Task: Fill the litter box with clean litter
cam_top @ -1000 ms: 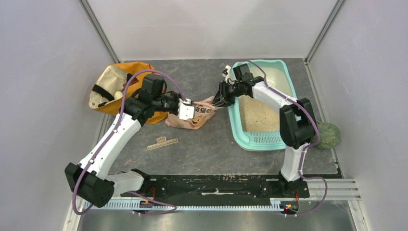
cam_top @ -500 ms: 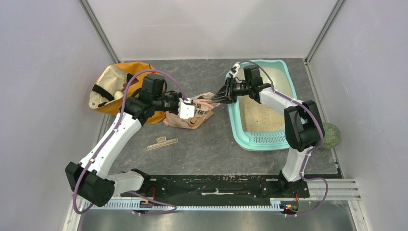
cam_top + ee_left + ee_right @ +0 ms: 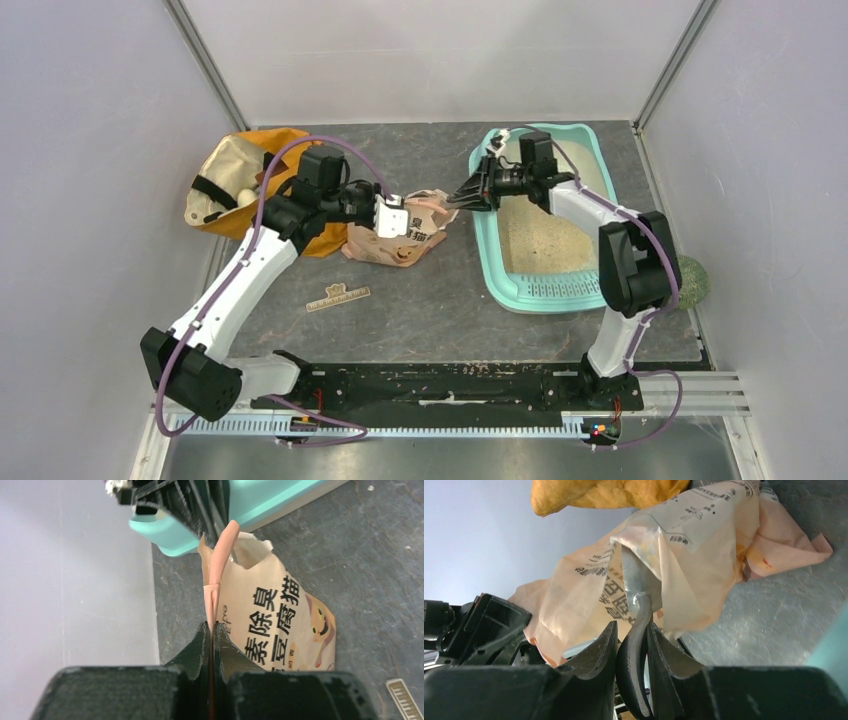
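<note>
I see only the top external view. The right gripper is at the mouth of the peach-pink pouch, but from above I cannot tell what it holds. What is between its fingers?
Observer: In the right wrist view, the right gripper is shut on the dark handle of a metal scoop.
Operator: Is the scoop inside the pouch?
Observer: Its metal end goes into the open mouth of the pouch; the pouch wall hides the tip.
Operator: Does the left gripper really hold the pouch?
Observer: Yes. In the left wrist view, the left gripper is shut on the pouch's pink edge, which is pinched flat between the fingers.
</note>
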